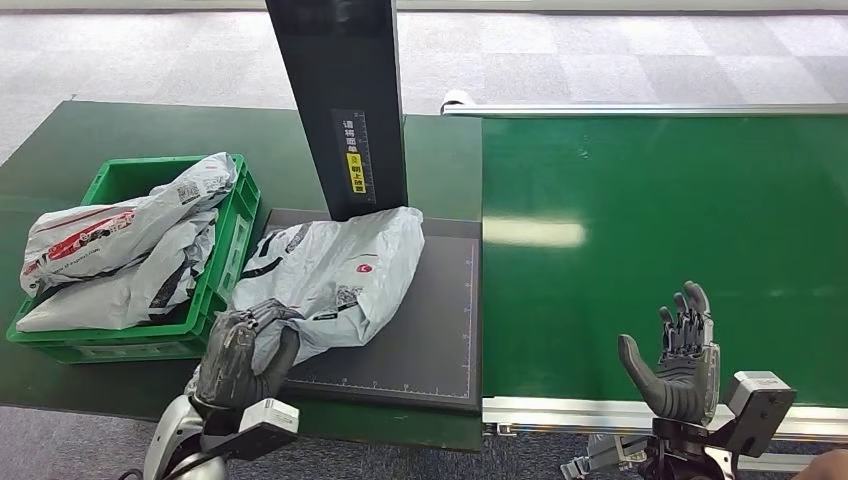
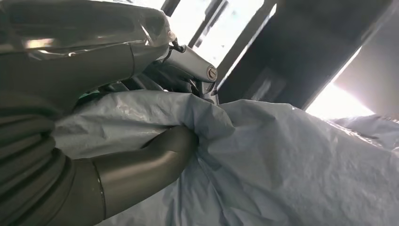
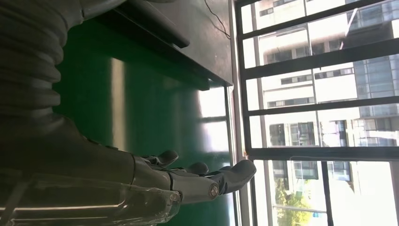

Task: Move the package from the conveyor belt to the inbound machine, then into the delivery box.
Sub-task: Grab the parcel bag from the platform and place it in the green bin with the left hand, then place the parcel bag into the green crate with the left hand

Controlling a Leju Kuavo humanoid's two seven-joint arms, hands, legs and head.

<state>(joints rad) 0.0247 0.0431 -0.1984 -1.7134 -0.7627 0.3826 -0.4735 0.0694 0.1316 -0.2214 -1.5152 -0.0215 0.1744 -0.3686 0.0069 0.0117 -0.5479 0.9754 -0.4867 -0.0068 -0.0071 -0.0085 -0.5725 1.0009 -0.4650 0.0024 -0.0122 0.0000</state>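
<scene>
Package: grey plastic mailer tilted up off the dark scanner plate of the inbound machine, just under the black upright post, its far end touching the post's foot. Near-left corner of the bag hangs toward the plate's front-left corner, just beside the green crate.

Left hand holds that near-left corner. In the left wrist view the thumb presses into a gathered fold of film and the darker fingers close over it from the other side. So the grip is on a bunch of loose plastic, not on the contents; the bulk of the bag lies beyond the fingers, toward the post.

Right hand is held open above the near edge of the green belt, fingers spread and upright, holding nothing.

Risks, as judged from here:
- Film may slip out of the pinch on lifting, since only a corner is gathered and the weight sits far from the fingers.
- Bag will likely swing or sag when raised further, and could catch the crate's near wall instead of clearing it.
- Crate already holds two mailers piled above its rim; a new one dropped on top may slide off onto the worktop.
- Far end could drag against the post.
</scene>
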